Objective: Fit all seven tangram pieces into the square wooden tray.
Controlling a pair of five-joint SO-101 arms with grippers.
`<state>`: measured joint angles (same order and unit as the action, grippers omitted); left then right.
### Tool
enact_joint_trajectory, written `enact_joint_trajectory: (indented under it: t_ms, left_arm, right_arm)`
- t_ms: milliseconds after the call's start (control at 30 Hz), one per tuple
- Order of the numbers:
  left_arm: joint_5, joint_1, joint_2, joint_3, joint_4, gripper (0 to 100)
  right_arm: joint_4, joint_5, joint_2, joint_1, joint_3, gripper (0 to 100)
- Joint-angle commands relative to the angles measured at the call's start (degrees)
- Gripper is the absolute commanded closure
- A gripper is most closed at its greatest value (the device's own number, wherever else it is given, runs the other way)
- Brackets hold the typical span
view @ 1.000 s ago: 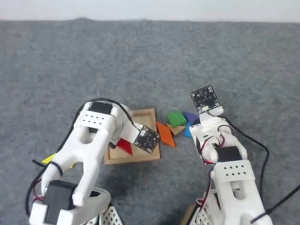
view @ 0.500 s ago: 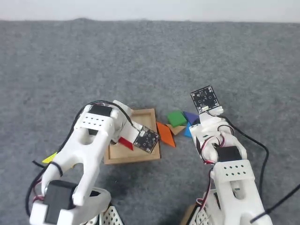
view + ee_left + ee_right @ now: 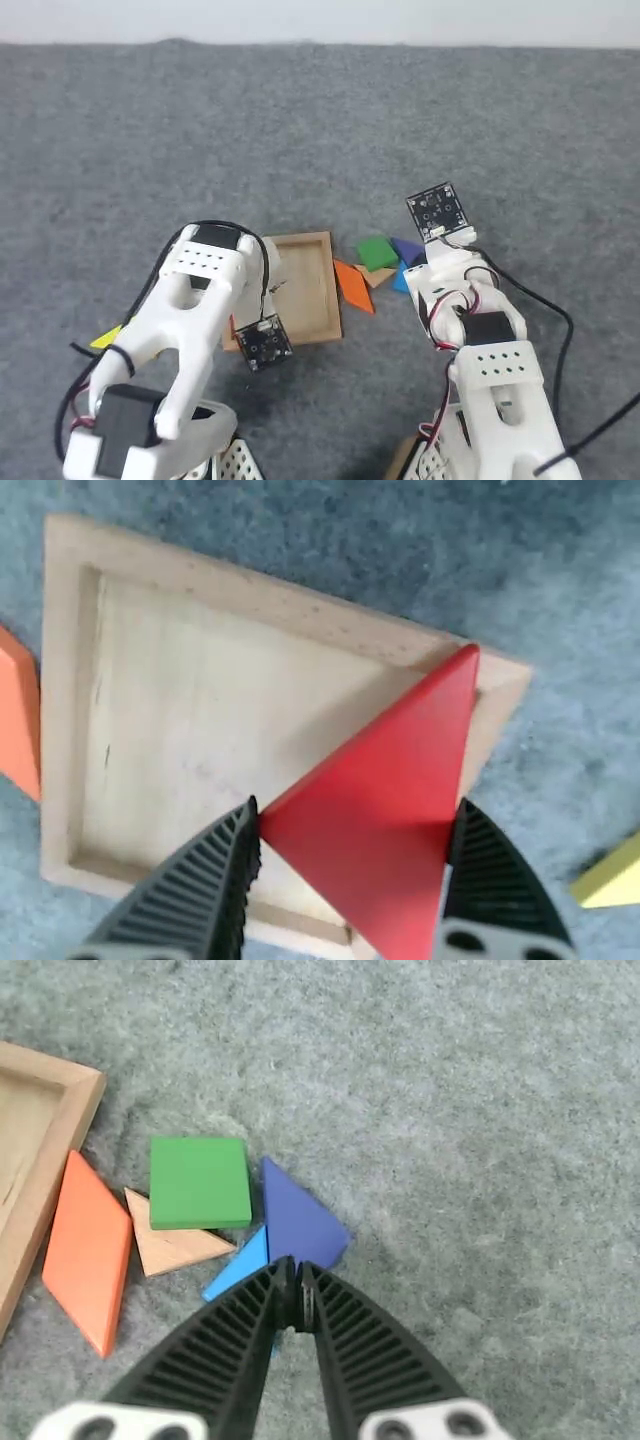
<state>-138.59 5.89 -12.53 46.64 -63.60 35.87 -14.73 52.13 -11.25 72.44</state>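
Snugly, left tool (image 3: 355,825) on red triangle (image 3: 385,790), wooden tray (image 3: 190,710)

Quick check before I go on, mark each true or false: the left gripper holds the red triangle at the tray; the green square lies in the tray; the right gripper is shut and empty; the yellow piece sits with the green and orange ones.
1. The left gripper holds the red triangle at the tray. True.
2. The green square lies in the tray. False: it lies on the carpet outside the tray, next to the orange piece.
3. The right gripper is shut and empty. True.
4. The yellow piece sits with the green and orange ones. False: it lies alone on the tray's far side, by the left arm.
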Motion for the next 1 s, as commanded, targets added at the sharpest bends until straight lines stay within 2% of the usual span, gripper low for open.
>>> enact_joint_trajectory:
  t_ms: [0, 200, 400, 500, 667, 800, 967]
  left_arm:
    - [-1.8, 2.3, -2.7, -0.4, 3.9, 87]
    - [-1.8, 3.1, -2.1, -2.6, 3.2, 87]
    - [-4.2, 2.9, 5.0, -14.2, -10.5, 87]
    - [-4.6, 2.8, 9.6, -18.8, -14.2, 87]
    - [-4.7, 3.3, 14.4, -20.1, -14.2, 87]
    - [-4.4, 3.3, 17.1, -20.1, -9.4, 87]
    - [-4.5, 3.3, 18.0, -23.4, -12.3, 87]
  right_arm:
    - [-0.5, -0.8, 0.4, 1.0, -2.9, 99.1]
    - [-0.7, -0.8, 0.4, 2.9, -3.3, 99.1]
    - [-0.6, -0.8, 0.4, 3.6, -3.6, 99.0]
    - [-0.6, -0.8, 0.4, 3.6, -3.6, 99.0]
    - [-0.6, -0.8, 0.4, 3.6, -3.5, 99.0]
    - [-0.6, -0.8, 0.4, 3.6, -3.5, 99.0]
    - [-0.6, -0.8, 0.4, 3.6, -3.5, 99.0]
